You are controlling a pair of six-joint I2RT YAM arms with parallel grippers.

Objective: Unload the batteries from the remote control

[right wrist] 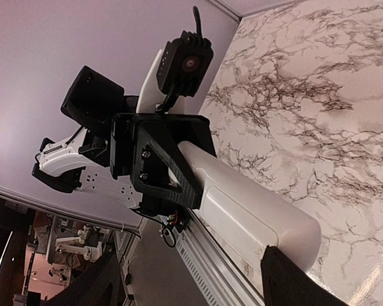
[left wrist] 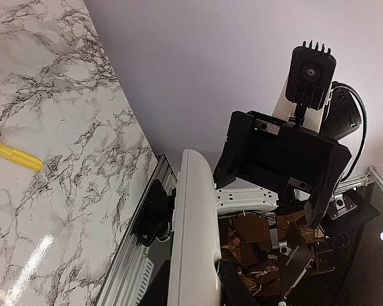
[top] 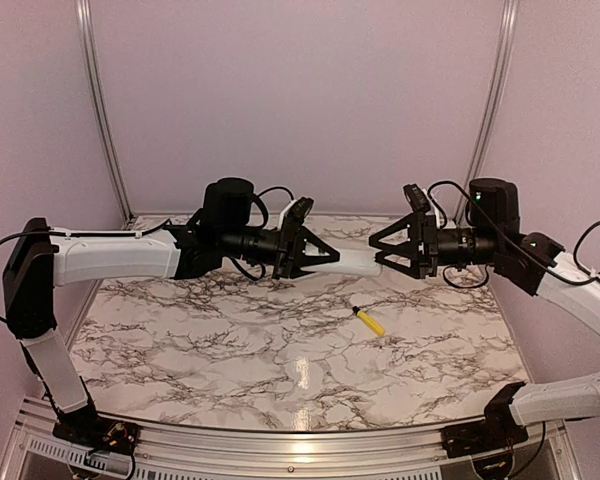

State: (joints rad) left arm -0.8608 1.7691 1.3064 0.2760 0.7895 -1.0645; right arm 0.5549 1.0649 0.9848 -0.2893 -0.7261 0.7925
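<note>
1. Nearest the near edge, the marble desk [top: 230, 340] carries a yellow-handled screwdriver [top: 370, 321]. It lies flat a little right of centre, with its dark tip toward the far left corner. Only the top and left wrist views catch it.
2. Beyond it, above the far half of the desk, the remote control [top: 355, 261] is held in the air, about midway between the left and right edges.
3. Its long axis runs nearly parallel to the far edge. The free end points toward the right edge and dips slightly.
4. The left wrist view sees the remote almost edge-on as a narrow white bar. The right wrist view shows its broad face, where a seam outlines a rectangular panel [right wrist: 236, 213].
5. The left gripper [top: 325, 255] is clamped tight on the remote's left end, one jaw on each side.
6. The right gripper [top: 378, 253] faces it with its jaws spread wide. The remote's free end is at the tip of one of them.
7. In the right wrist view that end sits just beside one of the dark fingers [right wrist: 293, 280]. I cannot tell whether they touch.
</note>
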